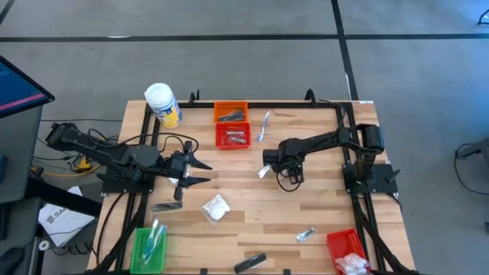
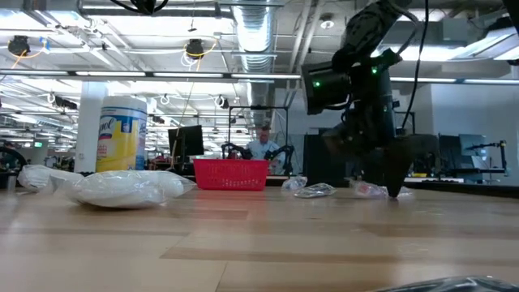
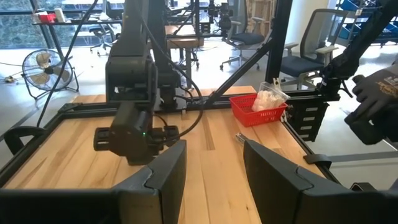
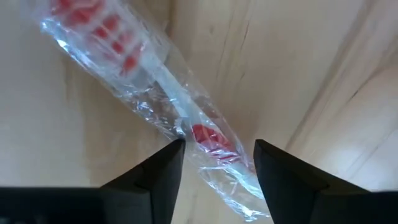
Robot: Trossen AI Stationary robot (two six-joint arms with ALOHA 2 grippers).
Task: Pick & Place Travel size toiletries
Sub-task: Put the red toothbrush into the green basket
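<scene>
My right gripper (image 1: 267, 166) points down at the table's middle, open. Its fingers stand on either side of a clear-plastic wrapped stick with red parts (image 4: 186, 124), which lies flat on the wood (image 1: 263, 173). In the low view the right gripper's fingertips (image 2: 391, 188) reach down to the tabletop beside that stick (image 2: 369, 190). My left gripper (image 1: 197, 171) hovers open at the table's left, holding nothing (image 3: 214, 168). Loose on the table lie a white packet (image 1: 215, 208), a foil sachet (image 1: 306, 234), a grey sachet (image 1: 166, 206), a dark tube (image 1: 250, 263) and another clear stick (image 1: 264, 126). My right gripper comes from above, pointing down, with its open fingers across the wrapped stick near one end. The wrapper's edge reaches one fingertip (image 4: 174, 152); whether it touches I cannot tell. The stick lies flat on the table.
A white jar with a yellow label (image 1: 163, 103) stands at the far left corner. Orange (image 1: 231, 113) and red (image 1: 233, 136) baskets sit at the far edge, a green basket (image 1: 149, 248) near left, and a red basket with white packets (image 1: 348, 248) near right.
</scene>
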